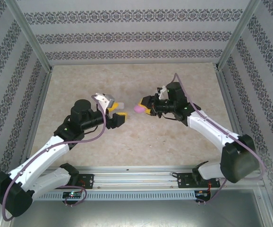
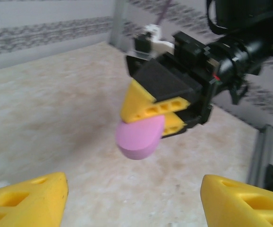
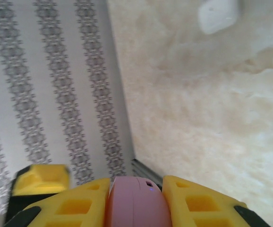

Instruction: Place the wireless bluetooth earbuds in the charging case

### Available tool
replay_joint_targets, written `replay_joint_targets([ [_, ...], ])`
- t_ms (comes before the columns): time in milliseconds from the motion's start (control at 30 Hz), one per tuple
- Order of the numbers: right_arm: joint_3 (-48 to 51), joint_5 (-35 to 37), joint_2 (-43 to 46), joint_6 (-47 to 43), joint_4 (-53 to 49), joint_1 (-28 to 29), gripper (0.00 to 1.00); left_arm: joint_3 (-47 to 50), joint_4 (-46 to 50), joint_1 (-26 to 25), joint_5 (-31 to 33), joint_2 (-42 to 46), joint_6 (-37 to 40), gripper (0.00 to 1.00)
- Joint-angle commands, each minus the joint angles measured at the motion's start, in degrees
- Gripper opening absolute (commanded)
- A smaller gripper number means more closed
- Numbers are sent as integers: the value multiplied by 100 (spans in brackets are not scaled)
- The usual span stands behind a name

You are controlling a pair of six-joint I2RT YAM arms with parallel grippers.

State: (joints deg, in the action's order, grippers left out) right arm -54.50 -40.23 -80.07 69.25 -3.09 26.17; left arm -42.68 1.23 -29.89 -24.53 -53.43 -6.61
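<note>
Mid-task hand-over above the table [image 1: 127, 146], seen from overhead and from both wrists.

(a) Right pincer [image 1: 144, 109]: you have its 2 yellow fingers [image 2: 150, 105] closed on a pink case [image 2: 139, 139], gripping it at one end so the rounded end sticks out past the fingertips. The case hangs in the air, clear of the table and pointed toward the other arm. From the right wrist it sits squarely between the fingers with a small dark dot on its top face. It looks closed. Whether any earbuds are inside it cannot be told.

(b) Left pincer [image 1: 119, 112]: you have it spread wide, its 2 yellow fingertips [image 2: 30, 196] at the lower corners of its own wrist view with nothing between them. It faces the pink case, near but not touching.

(c) White piece [image 3: 217, 14]: a pale rounded object lies on the table, well apart from the held case. It is too blurred to say whether it is a second case or something else.

Progress, as a judgement: you have the case lifted and presented, but no earbud is being seated. Opening it and inserting the earbuds appear to remain.
</note>
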Motion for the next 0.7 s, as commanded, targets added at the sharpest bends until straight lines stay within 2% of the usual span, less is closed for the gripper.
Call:
replay_joint_targets([
  [0, -165, 353, -415, -660, -352, 176, 15, 281, 871, 71, 1119, 306, 41, 75],
  [167, -385, 585, -1411, -776, 13, 595, 16, 694, 974, 188, 1764, 723, -412, 75],
  [333, -718, 790, -2652, -84, 1208, 957, 15, 850, 1136, 272, 1950, 845, -425, 75],
  [433, -1238, 947, -3368, 110, 1538, 1163, 15, 822, 1290, 288, 2031, 823, -327, 76],
  [533, -1716, 992, -3987, 196, 1436, 1305, 16, 822, 1349, 325, 2114, 830, -225, 76],
  [667, -1950, 1009, -4345, 246, 1248, 1384, 18, 822, 1451, 363, 2134, 873, -113, 76],
])
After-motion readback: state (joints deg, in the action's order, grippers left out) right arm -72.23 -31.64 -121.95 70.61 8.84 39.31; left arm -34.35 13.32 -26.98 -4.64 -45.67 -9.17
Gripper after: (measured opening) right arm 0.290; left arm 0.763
